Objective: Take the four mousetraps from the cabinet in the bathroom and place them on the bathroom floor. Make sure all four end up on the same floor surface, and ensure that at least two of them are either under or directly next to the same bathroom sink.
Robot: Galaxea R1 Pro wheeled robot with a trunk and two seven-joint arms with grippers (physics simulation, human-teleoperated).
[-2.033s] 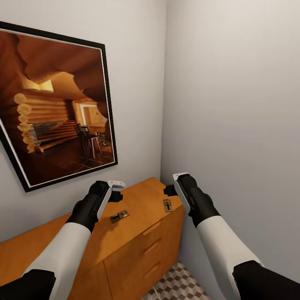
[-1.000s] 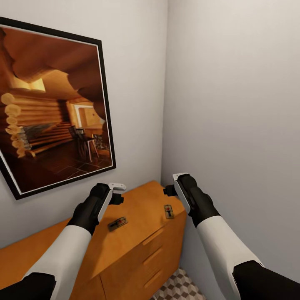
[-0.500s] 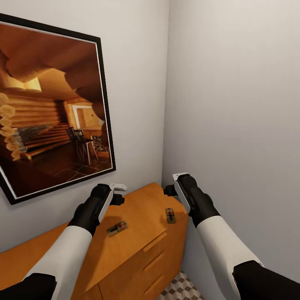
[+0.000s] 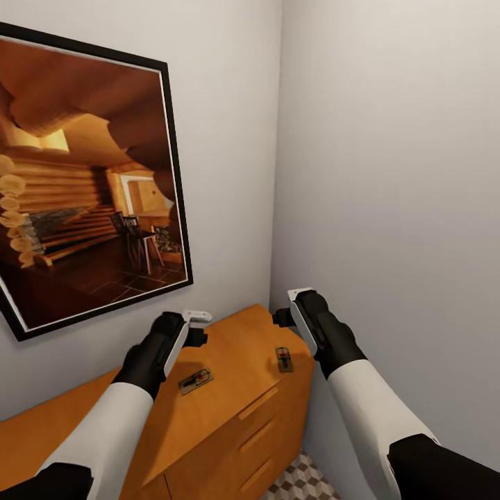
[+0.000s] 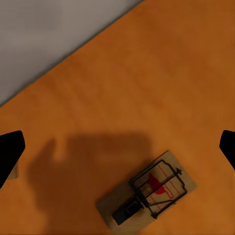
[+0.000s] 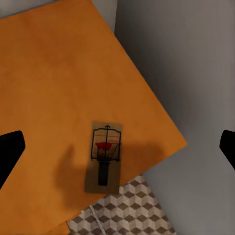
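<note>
Three mousetraps lie on the flat top of the orange-brown cabinet [image 4: 236, 347]. One mousetrap [image 4: 196, 380] [image 5: 147, 193] is just below and ahead of my left gripper [image 4: 198, 330] [image 5: 117, 149], which hovers open over the top. Another mousetrap [image 4: 282, 359] [image 6: 104, 156] rests near the cabinet's right corner, under my open right gripper [image 4: 283, 316] [image 6: 117, 149]. Neither gripper touches a trap. A strip of cube-patterned bathroom floor [image 4: 298, 482] [image 6: 127, 210] shows beside the cabinet. The edge of a third mousetrap shows behind the left finger of my left gripper; the sink and the fourth mousetrap are out of view.
The cabinet stands in a corner between two pale grey walls [image 4: 389, 173]. A large black-framed picture [image 4: 90, 180] of a log-cabin room hangs above it. Drawer fronts with handles [image 4: 257, 403] face me. The right wall is close to my right arm.
The head camera swung and moved in over the first second, shifting the whole picture, then settled. My left gripper has sunk slightly toward the cabinet top. The traps lie where they were.
</note>
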